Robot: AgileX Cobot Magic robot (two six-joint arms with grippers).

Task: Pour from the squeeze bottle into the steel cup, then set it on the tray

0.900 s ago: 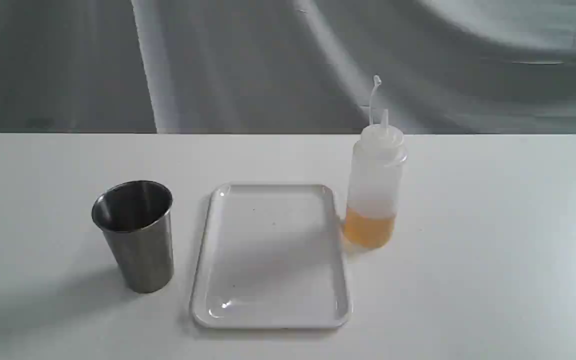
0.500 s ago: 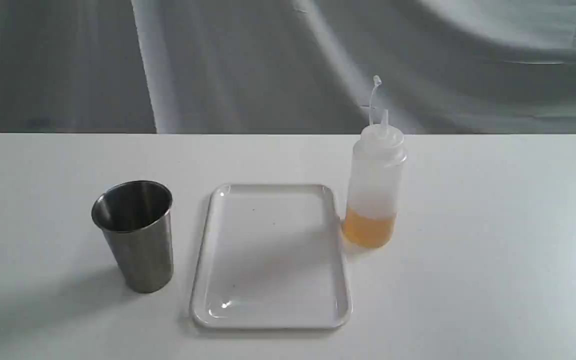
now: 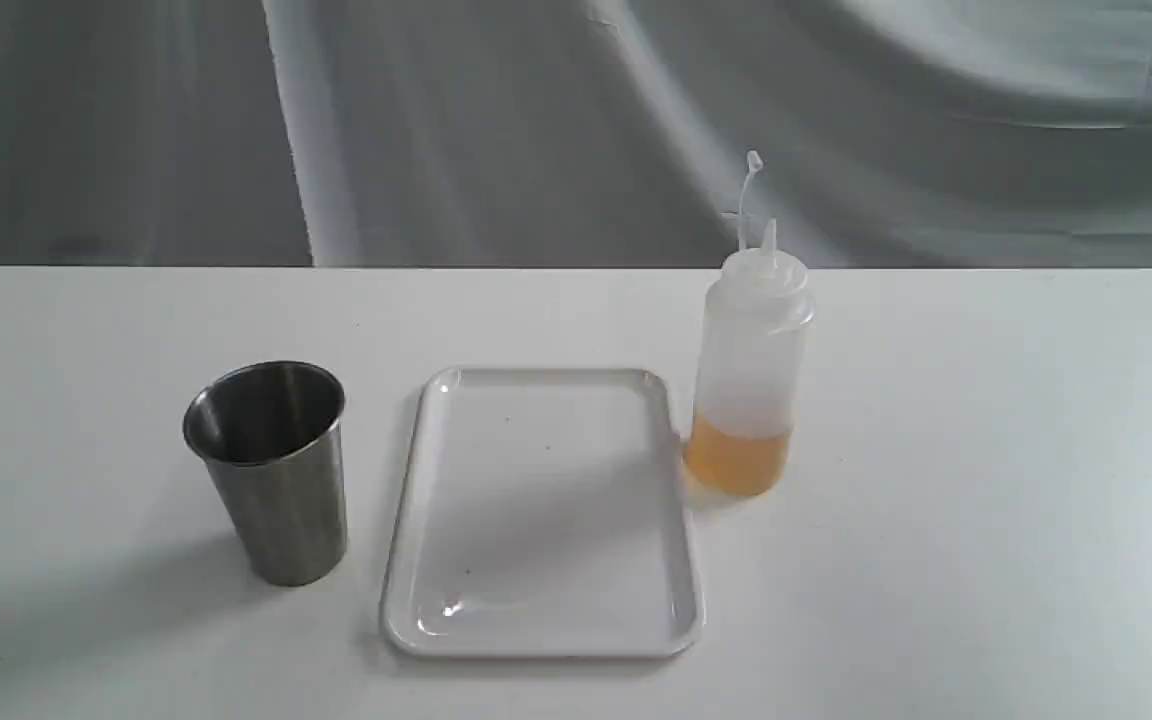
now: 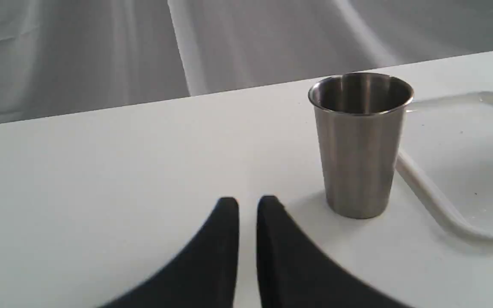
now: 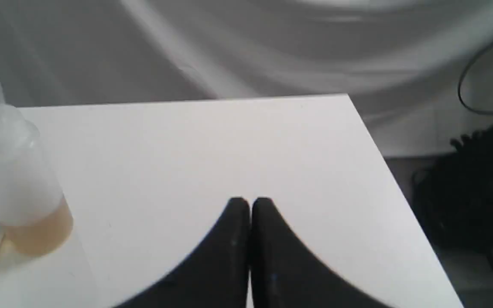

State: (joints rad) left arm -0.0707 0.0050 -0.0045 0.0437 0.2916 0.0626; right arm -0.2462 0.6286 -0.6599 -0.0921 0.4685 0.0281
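You've got a white bench (image 3: 986, 400) w/ the tray (image 3: 541, 650) flat at its middle, nothing on it. The squeeze bottle (image 3: 751, 370) stands upright just beside the tray's far corner on the right-arm side. It has amber liquid in the bottom part, and the cap strap sticks up by the nozzle. The steel cup (image 3: 276, 480) stands upright near the tray's opposite long edge, a small gap betw them, mouth up. Neither gripper shows in the exterior view. Per the wrist cams, your left gripper (image 4: 247, 205) is over bare bench, farther from the tray than the cup, fingers nearly together w/ a thin slit, holding nothing. Your right gripper (image 5: 250, 205) is out past the bottle from the tray, fingers closed tip to tip, also holding nothing.
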